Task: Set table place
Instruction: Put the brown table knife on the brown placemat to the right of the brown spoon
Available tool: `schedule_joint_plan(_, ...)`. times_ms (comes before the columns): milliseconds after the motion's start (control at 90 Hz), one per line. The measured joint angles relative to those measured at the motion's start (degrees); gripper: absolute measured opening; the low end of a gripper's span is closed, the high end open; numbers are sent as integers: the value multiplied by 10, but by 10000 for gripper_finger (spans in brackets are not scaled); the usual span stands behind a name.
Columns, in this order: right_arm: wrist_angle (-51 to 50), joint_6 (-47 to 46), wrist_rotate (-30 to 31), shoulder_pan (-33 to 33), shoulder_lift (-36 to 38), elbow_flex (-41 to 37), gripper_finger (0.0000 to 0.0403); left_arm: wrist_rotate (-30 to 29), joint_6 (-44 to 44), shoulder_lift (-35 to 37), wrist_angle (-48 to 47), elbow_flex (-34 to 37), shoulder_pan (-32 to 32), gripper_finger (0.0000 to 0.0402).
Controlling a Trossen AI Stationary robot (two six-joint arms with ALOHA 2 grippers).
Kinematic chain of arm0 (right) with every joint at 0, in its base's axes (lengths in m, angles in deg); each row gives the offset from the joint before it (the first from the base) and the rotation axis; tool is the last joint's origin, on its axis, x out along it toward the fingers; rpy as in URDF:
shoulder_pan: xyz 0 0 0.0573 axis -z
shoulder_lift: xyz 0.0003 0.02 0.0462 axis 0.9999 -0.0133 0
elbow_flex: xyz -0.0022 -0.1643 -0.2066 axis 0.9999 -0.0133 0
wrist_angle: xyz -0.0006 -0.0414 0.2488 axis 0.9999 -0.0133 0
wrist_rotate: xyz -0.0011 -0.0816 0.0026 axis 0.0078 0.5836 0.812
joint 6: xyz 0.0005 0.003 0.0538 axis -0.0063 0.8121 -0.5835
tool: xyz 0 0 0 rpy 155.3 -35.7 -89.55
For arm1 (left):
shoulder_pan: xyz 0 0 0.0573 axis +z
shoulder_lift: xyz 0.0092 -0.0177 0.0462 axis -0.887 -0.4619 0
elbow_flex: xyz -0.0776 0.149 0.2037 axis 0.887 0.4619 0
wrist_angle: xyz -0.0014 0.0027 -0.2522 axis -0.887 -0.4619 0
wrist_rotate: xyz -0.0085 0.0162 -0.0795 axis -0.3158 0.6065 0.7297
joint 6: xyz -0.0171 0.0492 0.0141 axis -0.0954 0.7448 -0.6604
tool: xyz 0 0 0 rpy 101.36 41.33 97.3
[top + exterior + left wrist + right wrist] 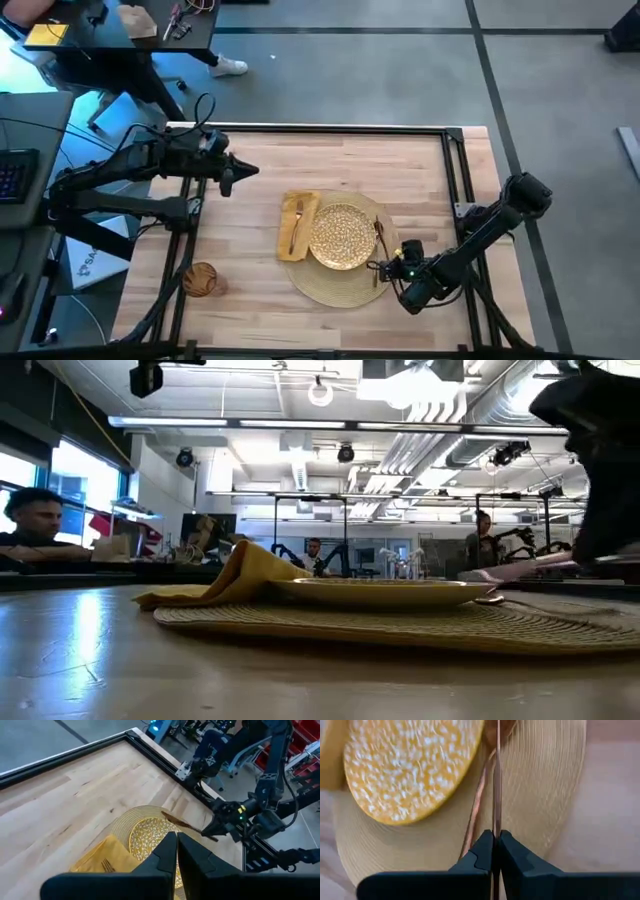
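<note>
- Right gripper (495, 851) pinches a slim piece of cutlery (496, 780) between closed fingers, over the straw-coloured mat (322, 283) beside the gold plate (343, 237).
- Left gripper (247, 172), fingers pressed together, hovers over the table (330, 160).
- Napkin (298, 226) lies left of the plate; tumbler (199, 279) stands near the table's left edge.

No text, label or number can be read anywhere, except a few letters on the white box left of the table.

Gold plate (343, 236) on straw mat (330, 285), yellow napkin (298, 226) beside, tumbler (199, 279) apart
</note>
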Motion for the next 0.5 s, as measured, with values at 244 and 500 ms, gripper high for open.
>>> schedule_joint_plan(244,-57,-3,-13,-1,16,13,0,0,-3,0,0,0,0,0)
schedule_joint_plan(500,-12,-10,-66,11,14,-25,0,0,-3,0,0,0,0,0)
